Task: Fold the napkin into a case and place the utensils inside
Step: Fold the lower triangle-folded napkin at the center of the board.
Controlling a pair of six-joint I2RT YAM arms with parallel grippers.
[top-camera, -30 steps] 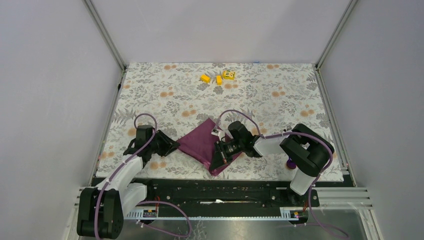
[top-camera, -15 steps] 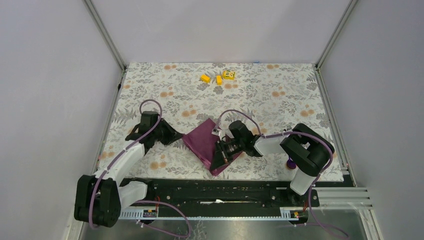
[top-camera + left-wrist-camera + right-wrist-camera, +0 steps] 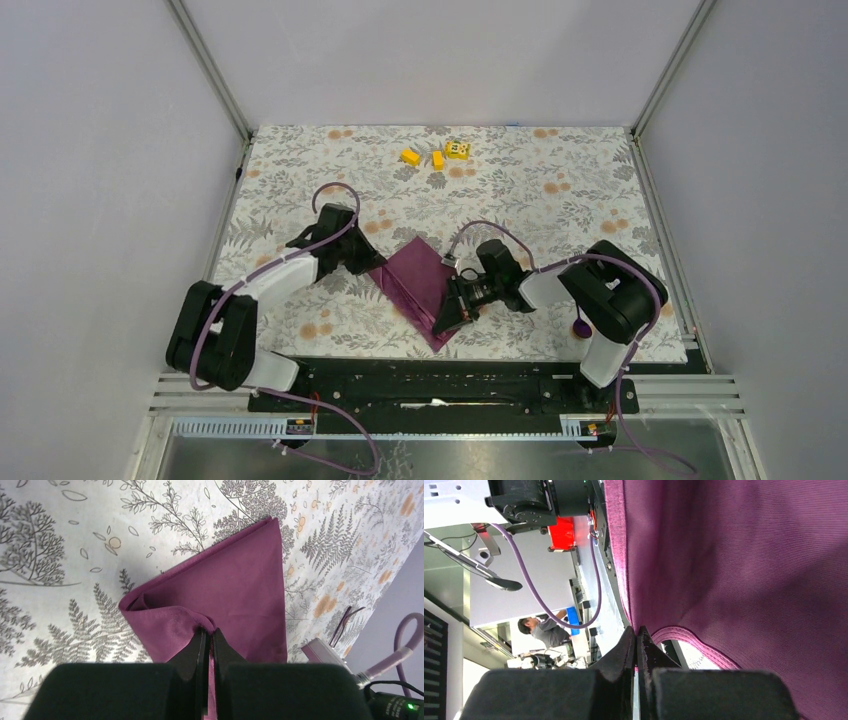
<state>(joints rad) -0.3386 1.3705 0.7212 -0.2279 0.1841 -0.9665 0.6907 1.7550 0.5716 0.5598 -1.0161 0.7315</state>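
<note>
Tapering nearward, napkin (image 3: pixel 418 284) lengthwise far-to-near.

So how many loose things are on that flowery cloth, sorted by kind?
Yellow blocks: 3
Napkin: 1
Utensils, partly hidden: at least 2
Total: at least 6
</note>
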